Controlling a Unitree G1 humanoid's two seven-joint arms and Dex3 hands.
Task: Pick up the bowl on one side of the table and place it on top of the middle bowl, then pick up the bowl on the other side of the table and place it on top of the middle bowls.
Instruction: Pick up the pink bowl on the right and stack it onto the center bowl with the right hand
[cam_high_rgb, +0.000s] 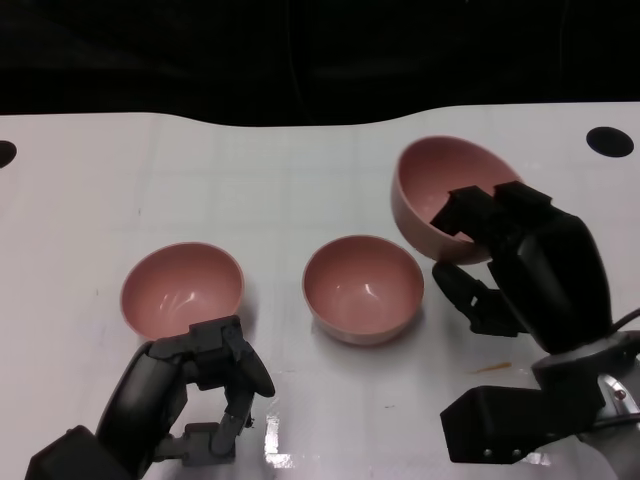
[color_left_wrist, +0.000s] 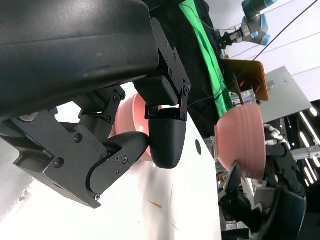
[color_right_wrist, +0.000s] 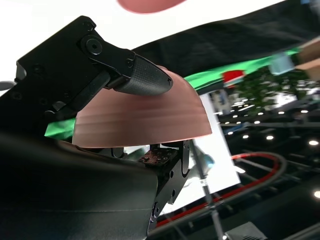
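So the right-side bowl (cam_high_rgb: 440, 195) is being held up off the white table (cam_high_rgb: 300, 180) by the right hand (cam_high_rgb: 525, 265), tilted so its pink inside is facing toward the camera in the head view. The rim is being pinched: one finger is hooked over the edge into the bowl and the other is outside it, with the rest of the hand tucked under and behind it. In the right wrist view the same bowl (color_right_wrist: 145, 117) is being clamped between a textured fingertip (color_right_wrist: 145, 80) on its ribbed outer wall and the other finger inside the bowl, so that grip is pretty clearly closed on it. The bowl is being carried off to the right of the middle bowl (cam_high_rgb: 362, 288), which is sitting upright on the table, and the two are not touching.

The left bowl (cam_high_rgb: 183, 287) is being left on the table too, upright, just beyond the left hand (cam_high_rgb: 205, 385). That hand is being kept low near the table's front edge with its fingers curled in, nothing in them. From the left wrist view the fingers (color_left_wrist: 167, 137) are bent inward with only a small gap, and the lifted bowl (color_left_wrist: 242, 142) is being seen blurred in the background.
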